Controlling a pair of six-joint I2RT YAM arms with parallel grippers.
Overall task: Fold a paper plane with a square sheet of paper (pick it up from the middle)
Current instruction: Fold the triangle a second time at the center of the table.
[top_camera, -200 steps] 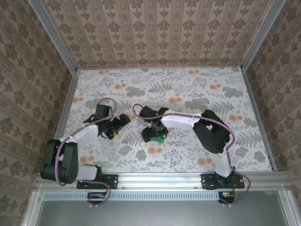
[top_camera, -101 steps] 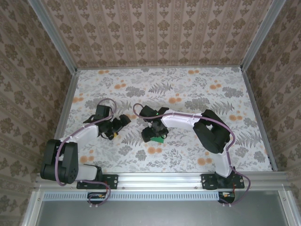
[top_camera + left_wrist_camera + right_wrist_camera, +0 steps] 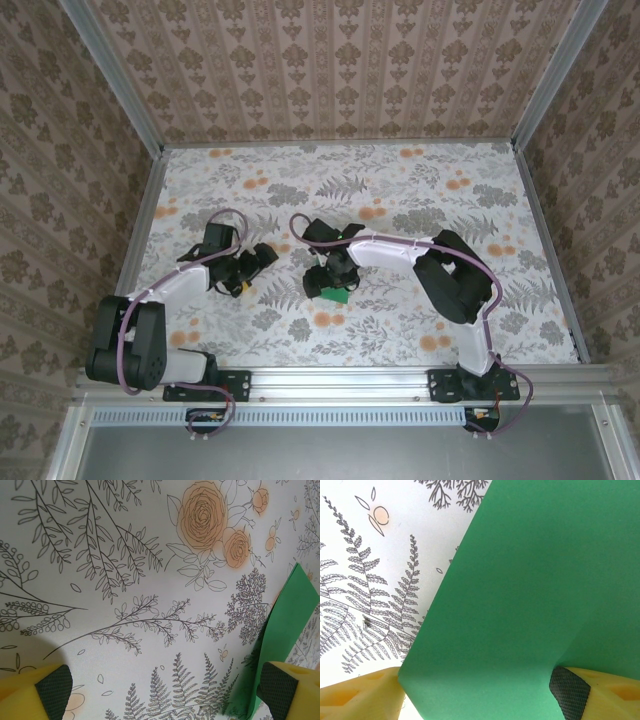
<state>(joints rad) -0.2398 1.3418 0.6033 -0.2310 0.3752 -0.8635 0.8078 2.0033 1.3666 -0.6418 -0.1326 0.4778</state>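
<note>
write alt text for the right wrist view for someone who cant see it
A bright green sheet of paper sits close under the camera, covering the middle and right of a white, fern-printed tabletop. The right gripper's yellow fingers stand apart at the bottom corners, the paper's lower edge between them.

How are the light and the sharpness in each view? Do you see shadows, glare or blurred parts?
Top view: soft, even light, no glare; the green paper looks tiny. Left wrist view: the table print is sharp, and a soft shadow lies at lower left above the left fingers. Right wrist view: the paper turns darker near the right fingers; no glare.
</note>
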